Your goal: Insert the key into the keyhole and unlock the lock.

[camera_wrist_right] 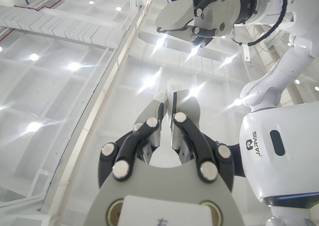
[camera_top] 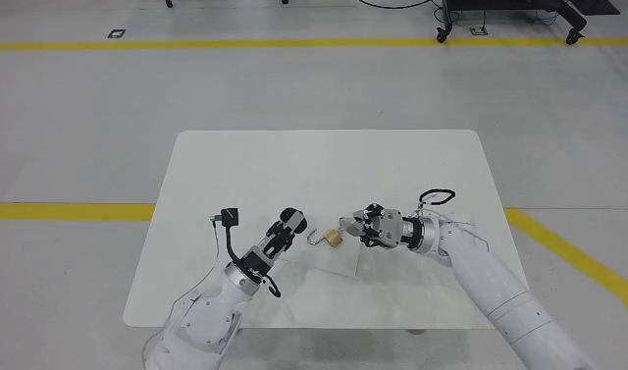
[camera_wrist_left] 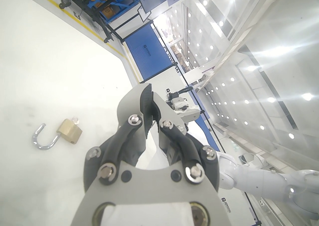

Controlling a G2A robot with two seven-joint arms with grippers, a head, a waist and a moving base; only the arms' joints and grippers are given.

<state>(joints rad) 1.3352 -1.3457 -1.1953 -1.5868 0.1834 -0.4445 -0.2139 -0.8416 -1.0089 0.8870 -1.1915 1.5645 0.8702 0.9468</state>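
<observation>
A brass padlock (camera_top: 333, 237) lies on the white table (camera_top: 255, 164) with its silver shackle (camera_wrist_left: 42, 140) swung open. The padlock (camera_wrist_left: 69, 133) has a small silver piece (camera_wrist_left: 74, 120) at the end of its body, perhaps the key. My left gripper (camera_top: 294, 216) is just left of the lock, above the table, and shut with nothing seen between its fingers (camera_wrist_left: 148, 87). My right gripper (camera_top: 355, 223) is just right of the lock, shut (camera_wrist_right: 167, 91), and its camera faces the ceiling. The left gripper (camera_wrist_right: 159, 29) also shows there from below.
The table's rounded far corner (camera_wrist_left: 119, 59) is beyond the left gripper. Yellow floor lines (camera_top: 294, 44) run around the table. A blue rack on wheels (camera_top: 510, 2) stands far back on the floor.
</observation>
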